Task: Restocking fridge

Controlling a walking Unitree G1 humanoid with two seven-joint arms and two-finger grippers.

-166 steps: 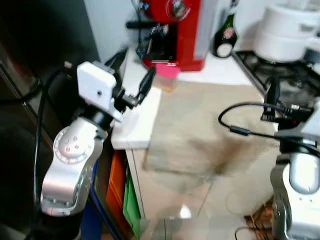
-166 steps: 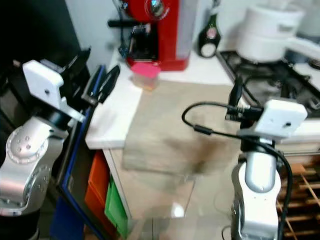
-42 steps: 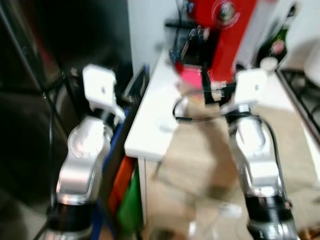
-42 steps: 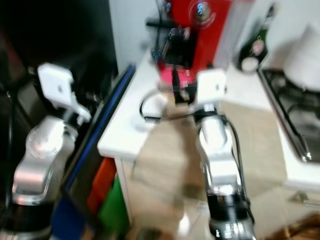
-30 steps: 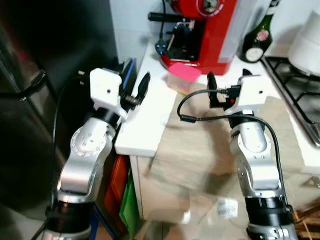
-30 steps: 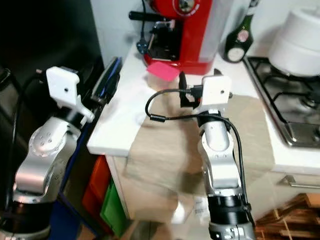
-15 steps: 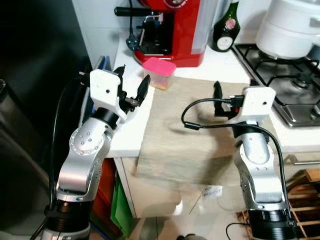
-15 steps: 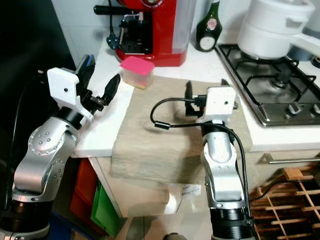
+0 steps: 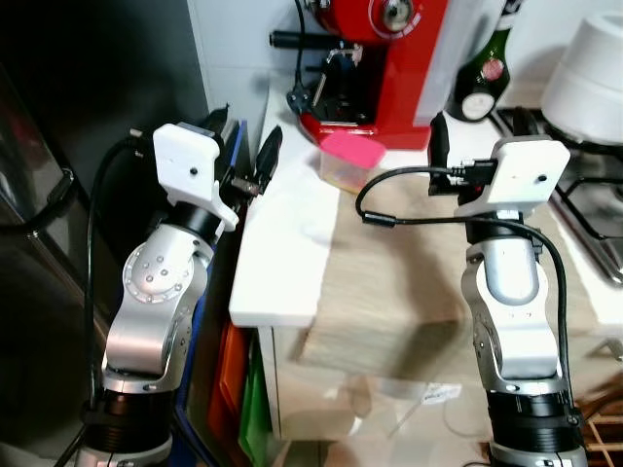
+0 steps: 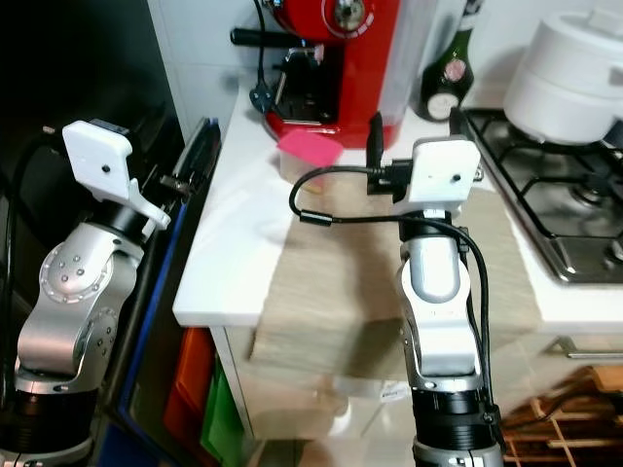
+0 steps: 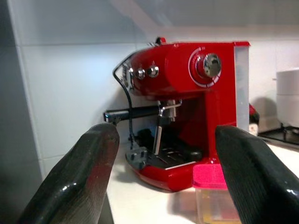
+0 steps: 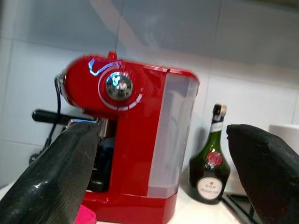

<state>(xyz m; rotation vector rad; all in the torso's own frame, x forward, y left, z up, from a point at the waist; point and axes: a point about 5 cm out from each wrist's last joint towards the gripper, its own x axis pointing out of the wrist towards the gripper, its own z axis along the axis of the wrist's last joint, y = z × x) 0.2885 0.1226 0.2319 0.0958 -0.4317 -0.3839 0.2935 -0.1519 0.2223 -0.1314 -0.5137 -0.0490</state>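
Nearest my head camera I see my two silver arms raised in front of a white kitchen surface (image 9: 282, 263), over which a beige woven cloth (image 9: 389, 282) hangs past the front edge. Below the surface, orange and green crates (image 9: 238, 379) stand in the gap beside a dark blue panel.

My left gripper (image 9: 243, 161) is held in the air at the left edge of the surface, next to the dark fridge front (image 9: 88, 97); its two black fingers (image 11: 86, 172) stand apart with nothing between them. My right gripper (image 9: 477, 146) hovers above the cloth, its fingers (image 12: 56, 172) likewise spread wide and empty.

Just beyond both grippers sits the small clear plastic container with a pink lid (image 9: 352, 161), resting on the surface at the far edge of the cloth and just in front of the red espresso machine (image 9: 389, 58). Neither gripper touches it.

Farther back, the red espresso machine stands against the white tiled wall. To its right is a dark green glass bottle with a red-and-white label (image 9: 484, 68). At the far right lies a gas hob (image 10: 555, 195) carrying a large white lidded pot (image 10: 569, 78).
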